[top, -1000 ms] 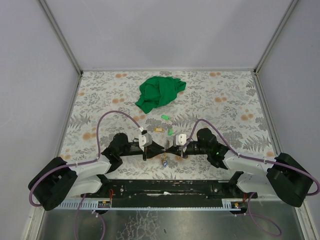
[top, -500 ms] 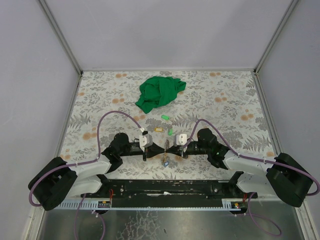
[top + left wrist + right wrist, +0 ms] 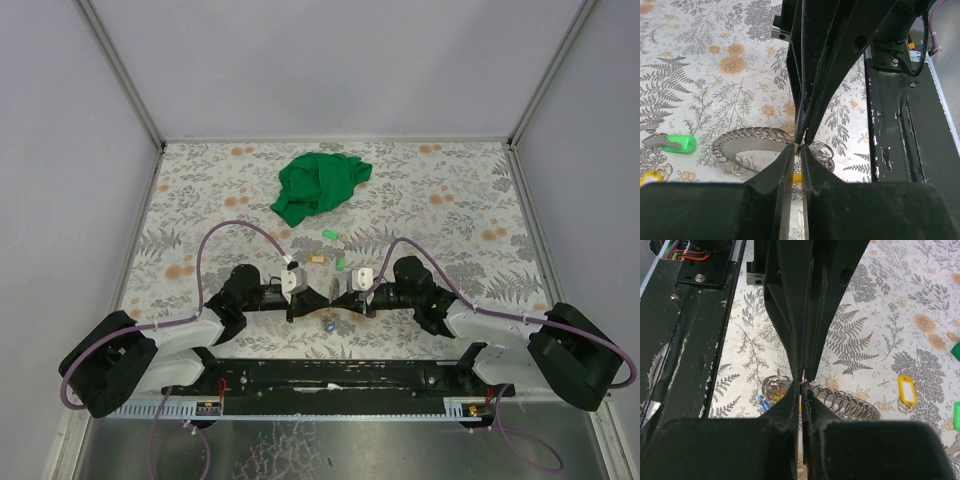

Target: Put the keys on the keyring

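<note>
- The left gripper (image 3: 796, 150) and right gripper (image 3: 801, 389) are each pressed together, tip to tip; anything pinched is too small to tell.
- The thin silvery wire keyring (image 3: 773, 385) is just beside the tips.
- The green-tagged metal key (image 3: 341, 263) and yellow-tagged metal key (image 3: 317, 259) lie at their 12 o'clock on the floral tabletop (image 3: 450, 200).

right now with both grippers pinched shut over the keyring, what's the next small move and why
Probably open the right gripper while the left gripper stays shut, to free the right one. Both are shut tip to tip just over it, though what they pinch is too small to see; the green key and yellow key lie loose nearby.
</note>
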Motion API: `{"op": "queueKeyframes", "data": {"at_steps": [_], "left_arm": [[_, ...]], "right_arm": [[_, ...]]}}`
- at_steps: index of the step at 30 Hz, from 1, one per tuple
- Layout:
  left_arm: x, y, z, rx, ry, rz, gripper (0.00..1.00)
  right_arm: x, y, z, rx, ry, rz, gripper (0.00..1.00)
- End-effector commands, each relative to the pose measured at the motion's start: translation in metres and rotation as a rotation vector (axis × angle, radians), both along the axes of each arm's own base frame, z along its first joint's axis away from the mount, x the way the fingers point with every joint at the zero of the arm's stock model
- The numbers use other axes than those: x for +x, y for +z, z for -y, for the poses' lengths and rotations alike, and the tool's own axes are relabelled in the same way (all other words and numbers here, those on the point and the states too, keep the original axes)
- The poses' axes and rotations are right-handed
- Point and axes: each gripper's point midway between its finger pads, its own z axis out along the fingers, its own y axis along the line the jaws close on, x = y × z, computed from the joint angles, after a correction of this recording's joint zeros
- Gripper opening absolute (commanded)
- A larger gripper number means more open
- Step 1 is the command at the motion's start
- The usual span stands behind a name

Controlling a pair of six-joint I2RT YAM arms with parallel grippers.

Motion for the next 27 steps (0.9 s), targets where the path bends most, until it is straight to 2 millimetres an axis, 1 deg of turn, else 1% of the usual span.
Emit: {"op": "queueKeyframes", "data": {"at_steps": [1,4,7,9,14,18,20,22,27], "left_arm": [[0.009,0.017,0.006,-0.036,-0.003,0.049,0.08],[0.008,0.014,0.007,-0.028,-0.01,0.039,0.07],[0.009,0.014,0.008,-0.027,-0.01,0.035,0.0],[0.014,0.014,0.006,-0.021,0.025,0.035,0.0],[0.035,0.014,-0.003,-0.008,0.174,0.026,0.0],[0.044,0.014,-0.01,-0.006,0.248,0.025,0.0],[0.047,0.014,-0.014,-0.004,0.279,0.026,0.0],[0.049,0.014,-0.017,-0.003,0.301,0.028,0.0],[0.052,0.015,-0.021,-0.009,0.337,0.028,0.0]], "right_arm": [[-0.004,0.021,-0.01,0.067,0.066,0.022,0.0],[-0.005,0.022,-0.011,0.068,0.071,0.019,0.0],[-0.004,0.023,-0.011,0.067,0.07,0.02,0.0],[-0.002,0.022,-0.011,0.064,0.056,0.019,0.03],[0.01,0.03,-0.006,0.05,-0.034,0.023,0.26],[0.031,0.036,0.001,0.004,-0.162,0.02,0.35],[0.046,0.036,0.006,-0.029,-0.252,0.01,0.39],[0.061,0.039,0.012,-0.044,-0.335,-0.01,0.4],[0.082,0.05,0.021,0.003,-0.421,-0.089,0.48]]}}
